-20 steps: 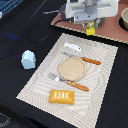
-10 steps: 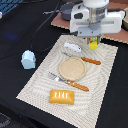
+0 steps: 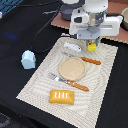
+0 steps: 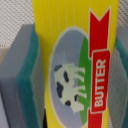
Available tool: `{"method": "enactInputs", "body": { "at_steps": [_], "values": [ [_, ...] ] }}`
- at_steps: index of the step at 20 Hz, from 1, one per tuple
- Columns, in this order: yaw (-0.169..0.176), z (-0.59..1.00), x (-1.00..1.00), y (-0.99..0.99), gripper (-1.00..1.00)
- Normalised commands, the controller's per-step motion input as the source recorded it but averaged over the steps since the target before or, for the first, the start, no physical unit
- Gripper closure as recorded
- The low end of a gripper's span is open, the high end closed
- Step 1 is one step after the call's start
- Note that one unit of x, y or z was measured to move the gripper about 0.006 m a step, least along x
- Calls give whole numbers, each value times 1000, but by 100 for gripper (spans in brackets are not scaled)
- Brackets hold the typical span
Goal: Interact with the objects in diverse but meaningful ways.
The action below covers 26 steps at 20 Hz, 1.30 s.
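My gripper [image 3: 92, 45] is shut on the small yellow packet [image 3: 92, 47] and holds it above the far part of the striped mat. In the wrist view the packet [image 4: 75, 60] fills the frame between my grey-and-teal finger pads [image 4: 22, 80], showing a cow and a red "BUTTER" band. The white elongated piece [image 3: 73, 48] lies just to the exterior view's left of it. The tan plate [image 3: 72, 68] sits mid-mat, with orange-handled cutlery beyond it [image 3: 91, 61] and in front of it [image 3: 76, 85]. The orange block [image 3: 61, 96] lies at the near end. The pale blue carton [image 3: 28, 59] stands off the mat.
The striped mat [image 3: 40, 82] lies on a dark table. Grey pots stand at the back [image 3: 116, 22]. Black cables [image 3: 42, 30] run across the table at the exterior view's left.
My gripper has come down and forward over the far part of the mat and now holds the yellow packet just above it.
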Motion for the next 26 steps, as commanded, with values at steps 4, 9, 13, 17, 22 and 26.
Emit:
{"method": "enactInputs", "body": {
  "at_steps": [4,9,13,17,22,26],
  "values": [
    [-10,-75,539,3,100],
    [-27,63,531,47,100],
    [-52,282,492,130,100],
    [-40,438,315,169,-100],
    [-30,281,229,171,-100],
    [-8,264,231,180,-100]
  ]
}}
